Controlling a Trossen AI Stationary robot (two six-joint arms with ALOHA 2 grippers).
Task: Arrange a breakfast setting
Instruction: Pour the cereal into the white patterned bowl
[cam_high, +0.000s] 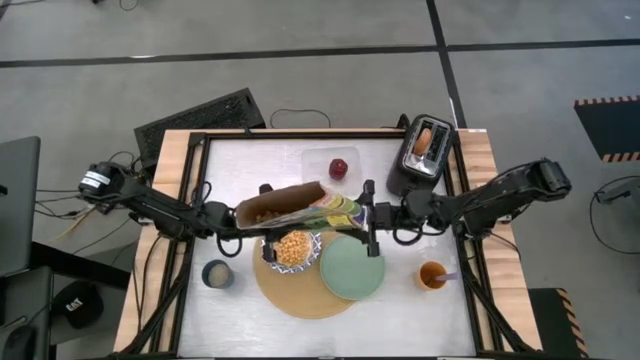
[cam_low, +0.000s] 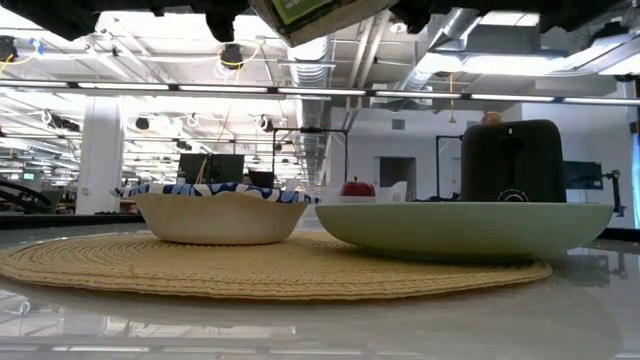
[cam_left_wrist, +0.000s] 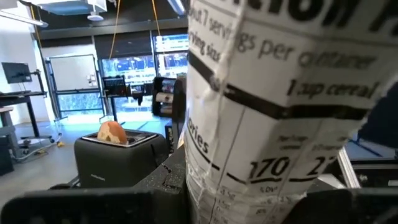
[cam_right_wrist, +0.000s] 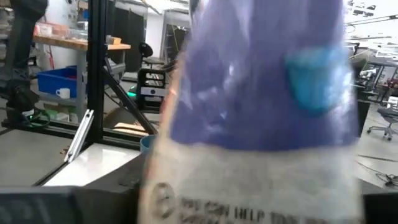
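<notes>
the left end effector (cam_high: 232, 216) and the right end effector (cam_high: 372, 218) hold the colourful panda cereal box (cam_high: 295, 206) between them above the bench (cam_high: 400, 310), the left one closed on its end, the right one opening to let go, the box held roughly upright between the arms. its open mouth faces up; a printed side is at the right end effector. the blue-and-white patterned bowl (cam_high: 291, 248), already holding cereal, lies just below the box's middle and a little toward the front edge, and the coming move appears to be the right end effector letting go and the left arm setting the box down. from the wrist views the box fills each frame, so the exact bite of the fingers is hard to judge. the bowl stands on the round tan mat (cam_high: 300, 295), touching or nearly touching the pale green plate (cam_high: 352, 268) to its right. farther back, the small red apple (cam_high: 339, 168) sits well apart, and a toast slice (cam_high: 425, 140) stands in the black toaster (cam_high: 420, 155).
</notes>
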